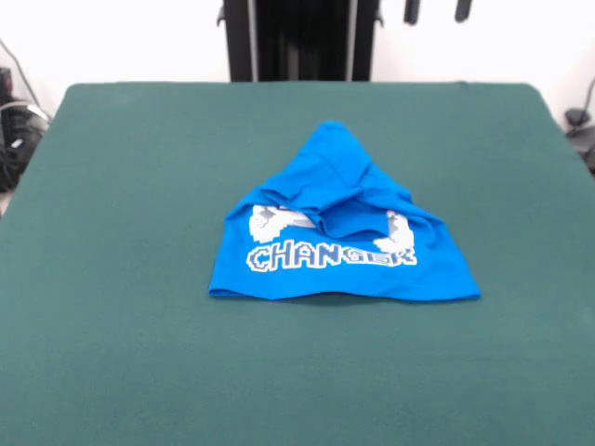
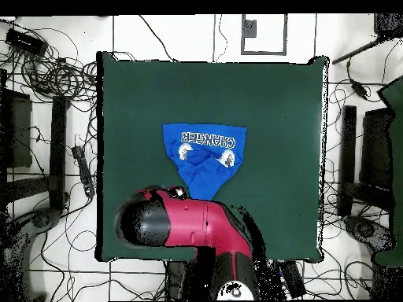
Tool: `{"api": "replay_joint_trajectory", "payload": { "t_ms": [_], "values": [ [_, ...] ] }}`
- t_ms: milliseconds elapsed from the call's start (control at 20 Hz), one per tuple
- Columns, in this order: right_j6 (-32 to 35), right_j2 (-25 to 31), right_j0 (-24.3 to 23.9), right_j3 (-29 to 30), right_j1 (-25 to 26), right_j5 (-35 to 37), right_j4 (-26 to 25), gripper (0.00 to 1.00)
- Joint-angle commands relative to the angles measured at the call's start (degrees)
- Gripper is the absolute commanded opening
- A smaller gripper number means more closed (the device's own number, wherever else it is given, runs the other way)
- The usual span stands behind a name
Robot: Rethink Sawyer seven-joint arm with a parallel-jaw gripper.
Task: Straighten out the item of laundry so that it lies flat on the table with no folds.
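The gripper [image 1: 437, 9] is seen only as two dark tips at the top edge of the front view, drawn up well clear of the cloth; it is spread open. In the overhead view only the red and black arm [image 2: 189, 224] is seen, lying over the table edge on the robot's side, with the shirt's narrow end just beside it.

The small bright blue short-sleeved T-shirt with white pixel lettering [image 1: 339, 237] is found near the middle of the large dark green felt-covered table [image 1: 121, 353]. It is gathered into a rough triangle: one straight edge lies flat toward the camera in the front view, with "CHANGER" readable above it, while the far part is bunched into a peak with rumpled folds over the upper print.

The garment is judged to be light, thin and limp, so that it would likely drape and stretch when lifted and drag somewhat on the felt rather than slide freely. Breakage is not a concern. A hold is best taken on the raised peak or on a crease of the bunched folds, where cloth stands up from the table; the flat front corners would be harder to pinch.

Bare felt is left on every side of the shirt, with wide margins to both side edges and toward the camera, so room for pulling the folded part outward appears ample. The least room is on the robot's side.
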Motion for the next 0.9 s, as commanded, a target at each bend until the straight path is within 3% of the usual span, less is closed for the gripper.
{"api": "replay_joint_trajectory", "payload": {
  "t_ms": [50, 550, 900],
  "values": [
    [11.66, 1.45, 1.84, -2.77, 8.85, -6.01, -0.37, 1.00],
    [13.48, -0.55, 3.87, -4.62, 16.46, -13.86, 0.34, 1.00],
    [10.82, 0.01, 2.14, -7.89, 20.27, -15.44, 1.01, 1.00]
  ]
}}
